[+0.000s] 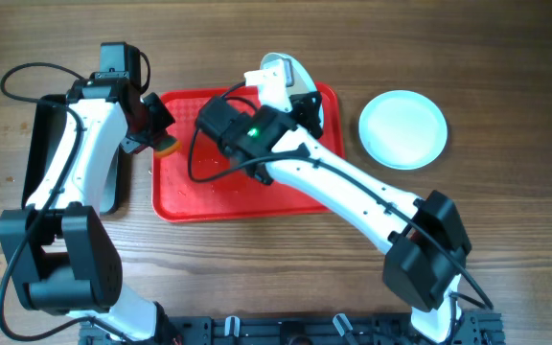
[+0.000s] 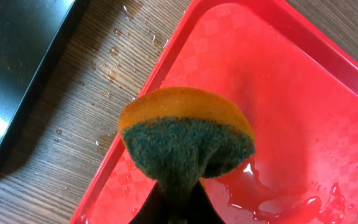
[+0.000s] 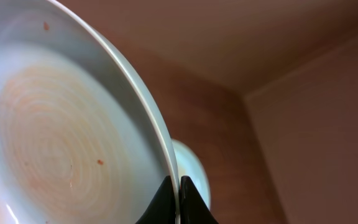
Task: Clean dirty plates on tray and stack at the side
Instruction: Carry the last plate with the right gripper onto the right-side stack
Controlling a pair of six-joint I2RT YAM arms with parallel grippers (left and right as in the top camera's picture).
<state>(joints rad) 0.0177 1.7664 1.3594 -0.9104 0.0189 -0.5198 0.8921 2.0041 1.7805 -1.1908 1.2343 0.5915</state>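
Note:
The red tray lies mid-table, wet with water in the left wrist view. My right gripper is shut on the rim of a white plate, holding it tilted on edge over the tray's far side. Up close, that plate shows faint orange smear rings and a few specks, with the gripper pinching its edge. A second white plate lies flat on the table to the right of the tray, and it shows behind the held plate. My left gripper is shut on an orange-and-green sponge above the tray's left rim.
A black metal pan sits left of the tray, also seen in the left wrist view. Water drops dot the wood between the pan and the tray. The right arm stretches diagonally over the tray's right half.

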